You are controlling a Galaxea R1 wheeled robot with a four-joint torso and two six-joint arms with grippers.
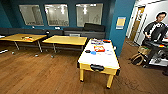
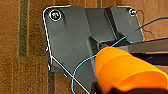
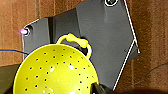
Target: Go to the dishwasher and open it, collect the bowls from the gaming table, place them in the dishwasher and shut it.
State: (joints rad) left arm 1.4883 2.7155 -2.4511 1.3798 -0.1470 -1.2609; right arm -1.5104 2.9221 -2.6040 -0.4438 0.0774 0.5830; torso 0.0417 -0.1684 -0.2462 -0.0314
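The gaming table [image 1: 103,58], white-topped with a yellow edge, stands ahead and slightly right. On it lie a black bowl [image 1: 87,51], a blue bowl [image 1: 93,52] and colourful board-game boxes [image 1: 99,48]. In the right wrist view a lime-yellow perforated bowl [image 3: 55,72] with a loop handle hangs above the wooden floor, with my right gripper [image 3: 100,88] shut on its rim. In the left wrist view an orange bowl [image 2: 127,72] lies tilted over the floor, with my left gripper [image 2: 100,87] shut on it.
Two yellow-orange wooden tables [image 1: 65,40] [image 1: 21,37] stand left of the gaming table, with a dark sofa [image 1: 85,31] along the blue wall. At the right are a person [image 1: 156,27] at a control rig and a bag [image 1: 138,59] on the floor. Open wooden floor [image 1: 37,75] lies in front.
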